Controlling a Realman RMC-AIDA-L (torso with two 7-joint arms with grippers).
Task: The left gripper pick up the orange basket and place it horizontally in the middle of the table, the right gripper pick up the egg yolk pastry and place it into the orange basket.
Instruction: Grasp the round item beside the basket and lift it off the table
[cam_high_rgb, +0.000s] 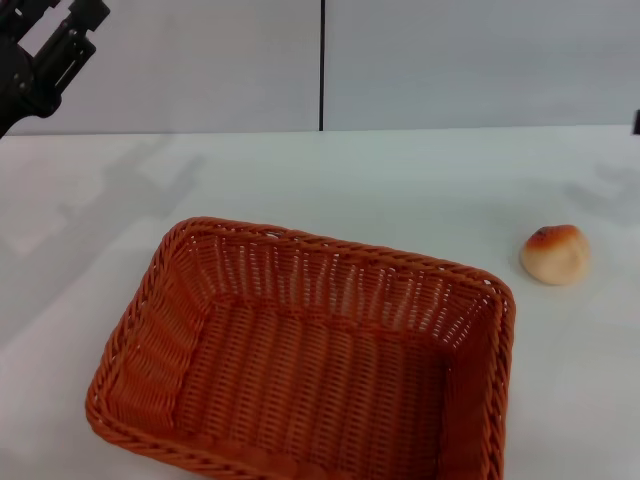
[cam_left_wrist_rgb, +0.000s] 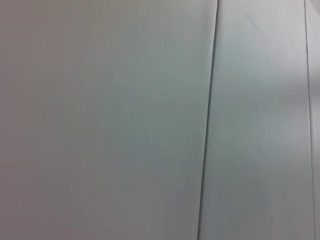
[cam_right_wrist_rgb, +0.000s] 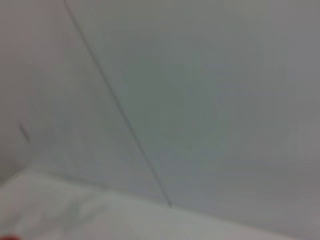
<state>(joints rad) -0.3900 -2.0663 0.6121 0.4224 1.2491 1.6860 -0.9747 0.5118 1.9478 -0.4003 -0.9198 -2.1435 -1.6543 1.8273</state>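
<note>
The orange basket rests empty on the white table, in the near middle, its long side running across my view and slightly skewed. To its right, a short gap away, the egg yolk pastry sits on the bare tabletop with its browned top up. My left gripper hangs high at the far left corner, well clear of the basket and holding nothing. Only a dark sliver of my right gripper shows at the right edge, above and behind the pastry.
A grey wall with a vertical dark seam stands behind the table. Both wrist views show only that wall and seam, plus a strip of tabletop in the right one.
</note>
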